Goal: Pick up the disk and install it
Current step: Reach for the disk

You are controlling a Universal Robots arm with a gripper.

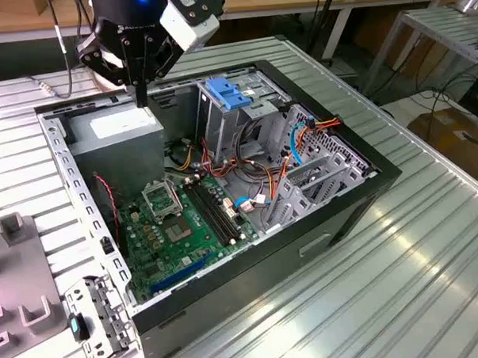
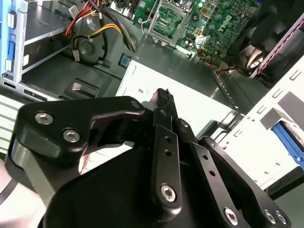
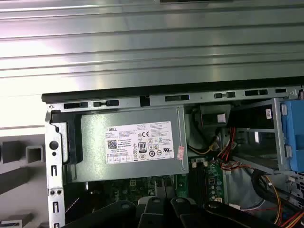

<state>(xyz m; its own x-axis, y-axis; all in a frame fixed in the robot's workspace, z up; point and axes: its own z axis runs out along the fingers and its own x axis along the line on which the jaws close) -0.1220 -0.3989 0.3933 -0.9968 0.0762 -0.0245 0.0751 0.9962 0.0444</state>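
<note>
1. A ribbed metal table carried a black computer case lying on its side with the cover off. Workbenches stood behind it.
2. Inside the case, a grey power supply sat at the back of the exterior view, with a green motherboard in front of it. A tall metal cage topped by a blue latch stood towards the exterior view's right.
3. The gripper pointed down over the power supply. Its two fingers were pressed together with nothing between them. Whether the tips touched the casing could not be told.
4. The disk appeared, as far as could be judged, in the second wrist view as a strip of bright blue rail. It lay outside the case, beyond the perforated side wall, and was largely hidden by pale metal.
5. The disk lay well apart from the gripper, across that wall from the fingertips and on the side away from the cage.
6. Grey holder blocks stood on the table at the exterior view's left.
</note>
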